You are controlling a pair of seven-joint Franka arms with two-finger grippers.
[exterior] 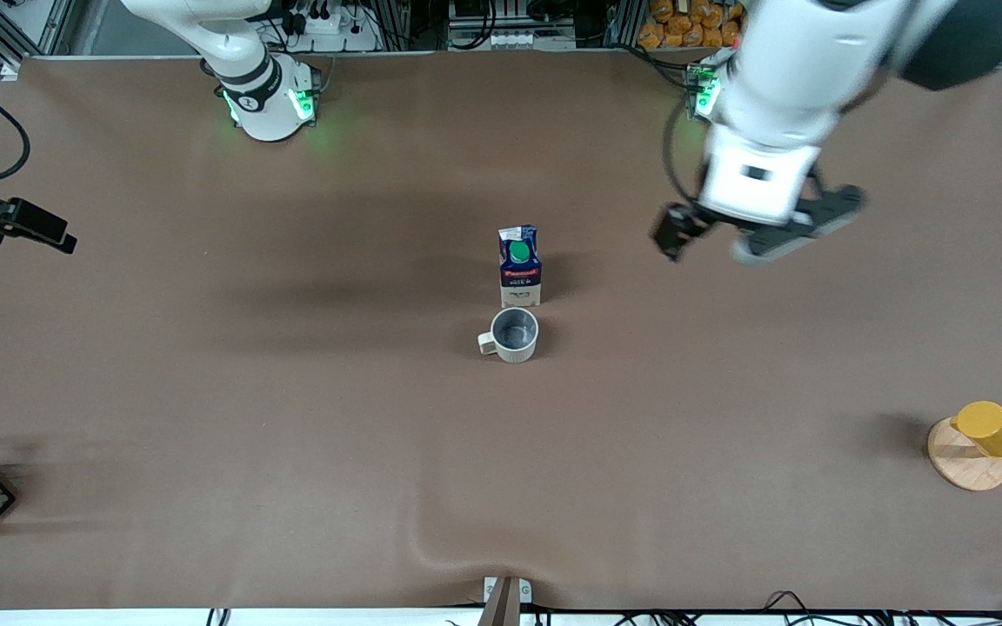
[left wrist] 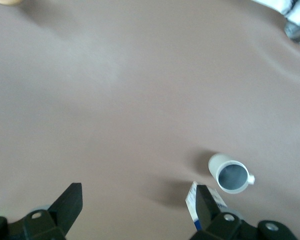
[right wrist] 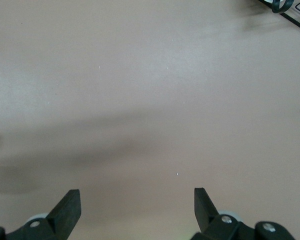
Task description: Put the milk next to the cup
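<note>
Milk carton already upright beside the mug, left gripper closest.
The milk carton point(exterior: 519, 266) stands touching the smooth mug point(exterior: 514, 335), just farther from the front camera; left gripper point(exterior: 749, 235) hangs wide open and empty over bare cloth toward its own end, while the right gripper point(right wrist: 136, 210) waits, open.

This is a robot laboratory. Two arm bases point(exterior: 268, 104) stand on a table point(exterior: 205, 391) with a brown cover, near aluminium frames point(exterior: 397, 22), power strips point(exterior: 510, 39) and cables point(exterior: 797, 600).
</note>
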